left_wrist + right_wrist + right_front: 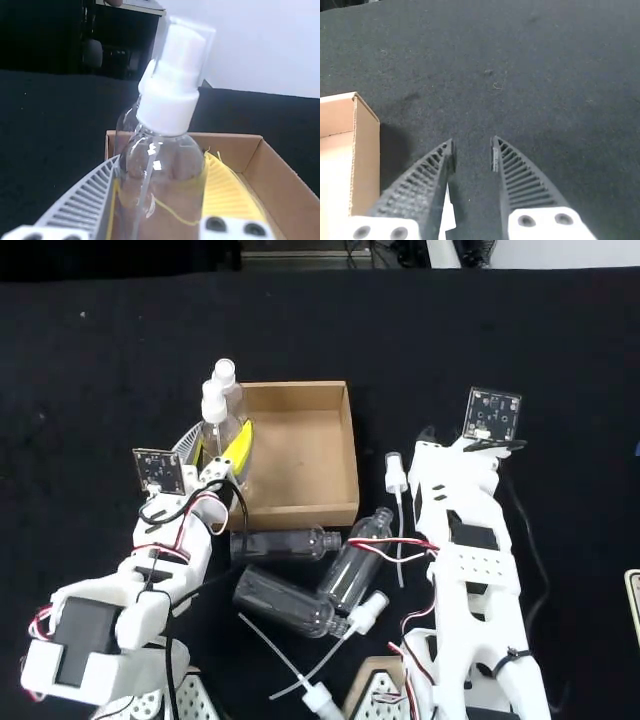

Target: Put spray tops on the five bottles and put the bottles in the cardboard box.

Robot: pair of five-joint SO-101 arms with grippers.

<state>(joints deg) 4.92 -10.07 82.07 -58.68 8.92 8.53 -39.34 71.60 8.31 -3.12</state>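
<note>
My left gripper (215, 447) (162, 167) is shut on a clear bottle (222, 428) (160, 180) fitted with a white spray top (172, 95), held upright at the left wall of the cardboard box (352, 455) (250, 165). A second white top (224, 371) shows just behind it. Three clear bottles without tops lie on the cloth in front of the box (285, 543) (355, 560) (290, 602). My right gripper (428, 437) (472, 145) is open over bare cloth to the right of the box, with a loose spray top (397, 475) (447, 217) beside its left finger.
Two more loose spray tops (368, 610) (322, 702) with long tubes lie near the front edge between the arms. The black cloth (500, 330) behind the box is bare. The box corner (355, 145) is close to the right gripper.
</note>
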